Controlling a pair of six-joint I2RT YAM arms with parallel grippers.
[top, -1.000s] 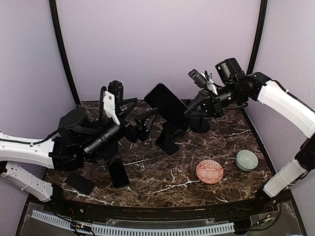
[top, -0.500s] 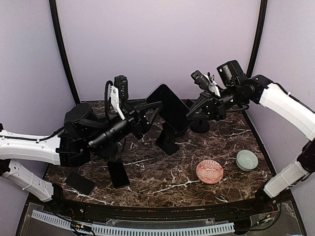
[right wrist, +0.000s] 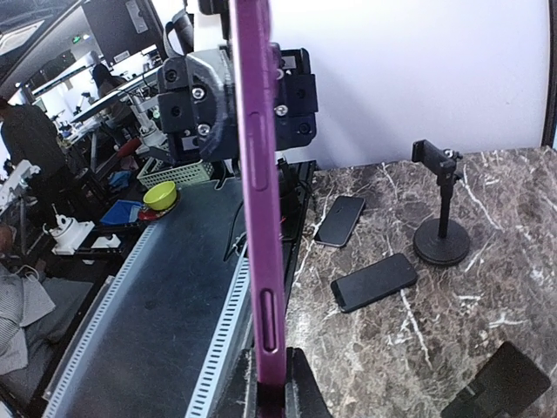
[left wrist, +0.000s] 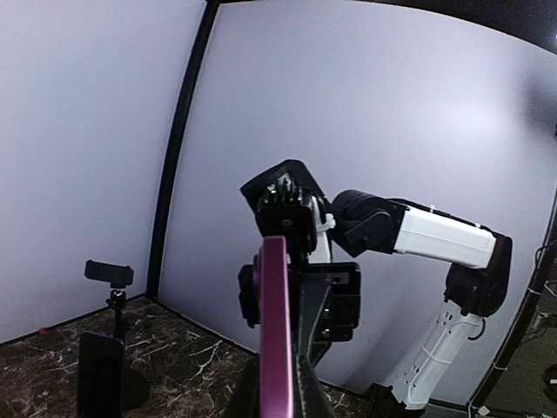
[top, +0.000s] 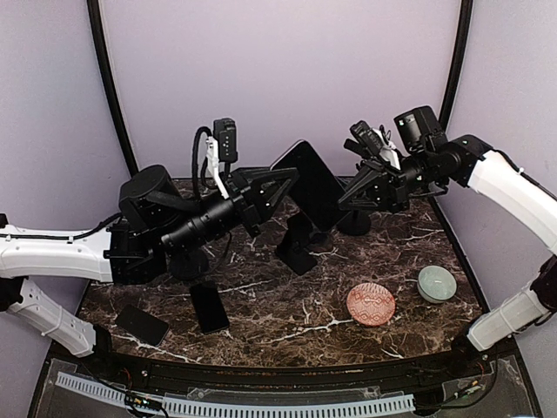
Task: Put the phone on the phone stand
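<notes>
Marble counter (top: pixel 261 300), purple walls. Phone (top: pixel 309 187) is mid-air and tilted. Left gripper (top: pixel 283 180) and right gripper (top: pixel 350 196) have jaws clamped on opposite edges. Phone stand (top: pixel 296 248) sits beneath.

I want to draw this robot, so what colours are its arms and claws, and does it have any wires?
The left arm and right arm have smooth white shells and chunky black joints. The left gripper and right gripper are black, each with two thin fingers and a white piece behind. A black cable loops beside the left wrist's boxy black camera.
</notes>
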